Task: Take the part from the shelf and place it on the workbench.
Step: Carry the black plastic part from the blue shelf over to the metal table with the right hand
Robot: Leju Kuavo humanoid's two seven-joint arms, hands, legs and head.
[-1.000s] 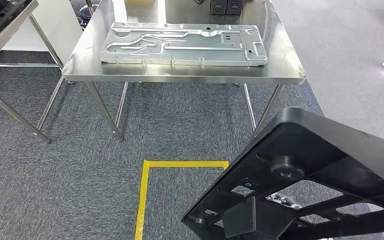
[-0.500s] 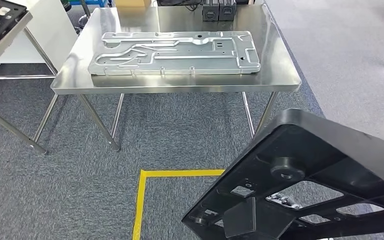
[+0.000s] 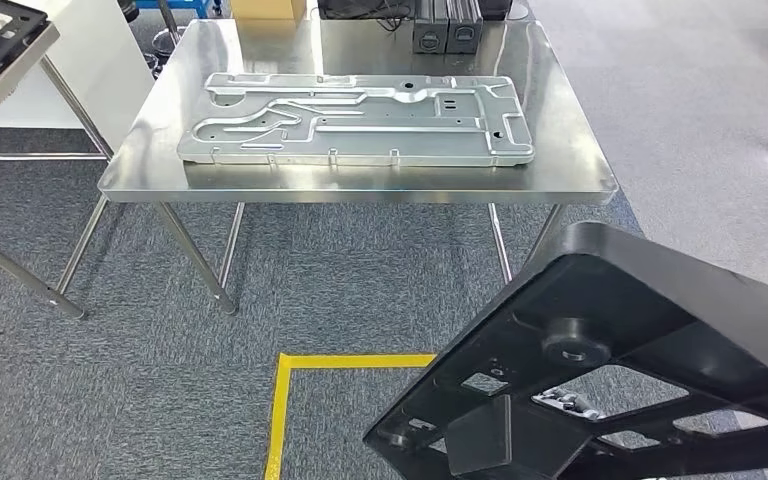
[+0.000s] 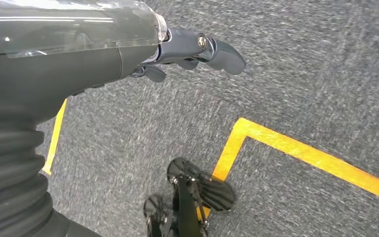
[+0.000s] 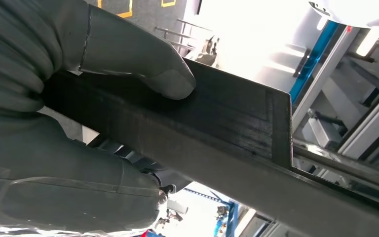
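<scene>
Right wrist view: the right hand (image 5: pixel 79 98) grips the black plastic cut-out part (image 5: pixel 217 128), thumb pressed on its edge. Ahead stands a steel workbench (image 3: pixel 570 180). Left hand (image 4: pixel 187 49) hangs empty, fingers loosely curled.

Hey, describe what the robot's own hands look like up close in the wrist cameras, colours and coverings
The left hand has dark grey fingers with a small round silver fastener near the tip area, behind them a smooth dark grey cover under glossy clear plastic film, then a ribbed grey sleeve. The right hand shows a thick, smooth mid-grey thumb with a fine seam line, and crinkled clear film over its cover.
</scene>
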